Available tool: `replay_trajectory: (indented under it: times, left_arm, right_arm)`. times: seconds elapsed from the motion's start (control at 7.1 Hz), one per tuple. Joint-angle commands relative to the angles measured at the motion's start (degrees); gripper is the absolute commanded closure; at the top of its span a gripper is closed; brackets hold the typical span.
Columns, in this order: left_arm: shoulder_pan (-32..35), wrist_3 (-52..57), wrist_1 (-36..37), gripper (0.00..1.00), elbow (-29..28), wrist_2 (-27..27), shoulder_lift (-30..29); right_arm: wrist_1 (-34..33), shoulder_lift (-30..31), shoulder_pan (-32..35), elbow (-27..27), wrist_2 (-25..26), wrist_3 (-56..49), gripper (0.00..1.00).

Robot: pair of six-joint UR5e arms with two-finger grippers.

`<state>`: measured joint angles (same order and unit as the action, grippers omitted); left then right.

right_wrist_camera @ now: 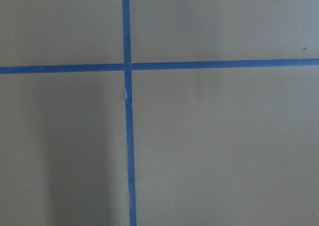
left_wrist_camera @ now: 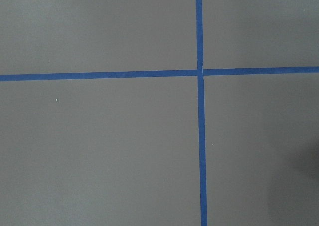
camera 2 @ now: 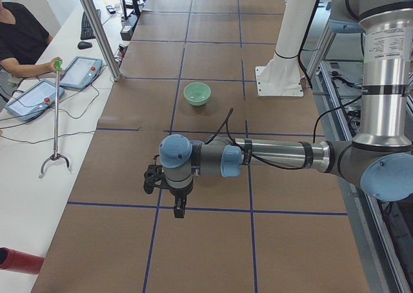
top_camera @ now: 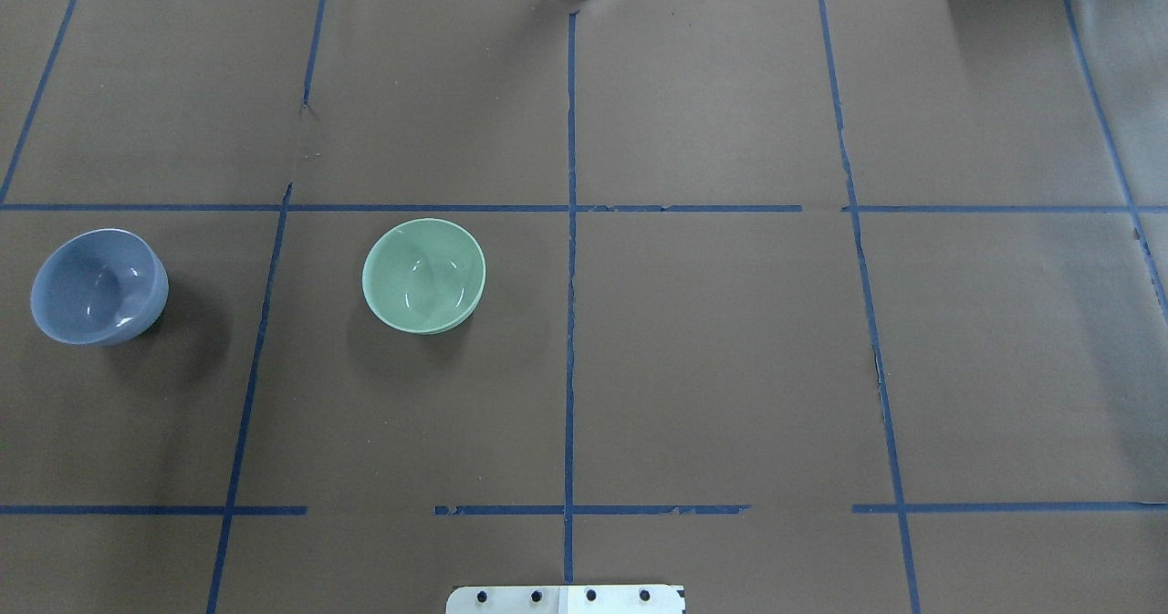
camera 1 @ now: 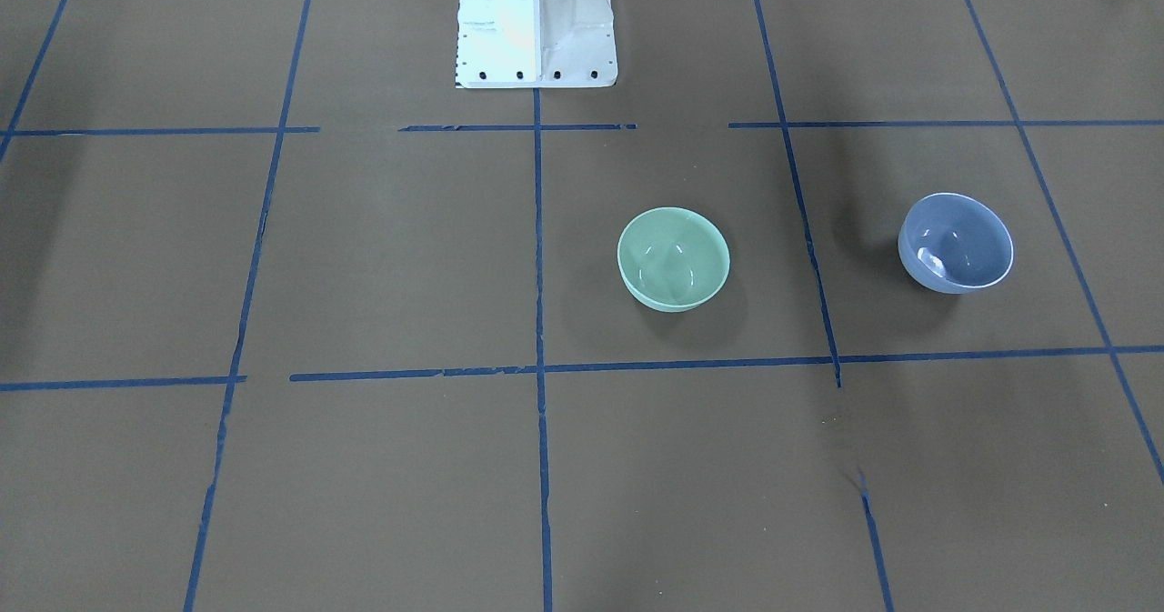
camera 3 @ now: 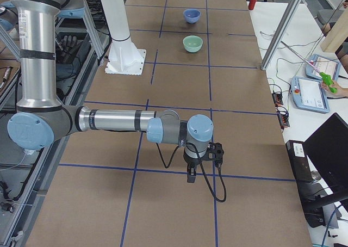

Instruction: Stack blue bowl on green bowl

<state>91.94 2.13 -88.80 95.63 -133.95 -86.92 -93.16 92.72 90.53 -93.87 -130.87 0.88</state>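
In the overhead view the blue bowl [top_camera: 99, 287] sits upright at the far left of the surface [top_camera: 730, 359]. The green bowl [top_camera: 423, 275] lies at its three o'clock, one tape square over, well apart from it and also upright. Both are empty.

The blue bowl looks glossy and rigid, so I judge it light but slippery, and likely to chip if dropped. Its round flanks offer little purchase. The thin rim seems the best hold, with one finger inside and one outside, perhaps at the six o'clock edge nearest the robot's base.

The left arm [camera 2: 277, 154] reaches out level above the surface, its wrist turned so the left end effector [camera 2: 179, 210] points straight down over a crossing of blue tape lines [left_wrist_camera: 200, 136]. Its camera shows only bare surface. The right arm [camera 3: 114, 120] mirrors this pose, with the right end effector [camera 3: 192, 176] hanging over another tape crossing. Only the side views show the fingers, so I cannot tell whether either pair is spread or closed. Neither holds anything.
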Motion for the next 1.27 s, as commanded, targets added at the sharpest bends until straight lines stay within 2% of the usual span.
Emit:
replay_trajectory:
  times: [0.0, 0.42, 0.56, 0.7, 0.99, 1.13]
  left_arm:
    - [0.0, 0.1, -0.2, 0.0, 0.4, -0.1, 0.2]
    - [-0.6, -0.7, -2.1, 0.0, 1.1, 0.1, -2.4]
    - [-2.4, -0.8, -2.2, 0.0, 2.7, 0.4, -2.4]
    - [-8.7, -3.6, -2.2, 0.0, 4.6, 0.6, -2.6]
    - [-21.4, -28.3, -11.2, 0.0, 6.8, 7.5, -2.9]
    - [-25.3, -34.4, -15.1, 0.0, 5.7, 8.2, -2.1]
  right_arm:
    - [0.0, 0.0, 0.0, 0.0, 0.0, 0.0, 0.0]
    - [0.0, 0.0, 0.0, 0.0, 0.0, 0.0, 0.0]
    - [0.0, 0.0, 0.0, 0.0, 0.0, 0.0, 0.0]
    - [0.0, 0.0, 0.0, 0.0, 0.0, 0.0, 0.0]
    - [0.0, 0.0, 0.1, 0.0, 0.0, 0.0, 0.0]
    - [0.0, 0.0, 0.0, 0.0, 0.0, 0.0, 0.0]
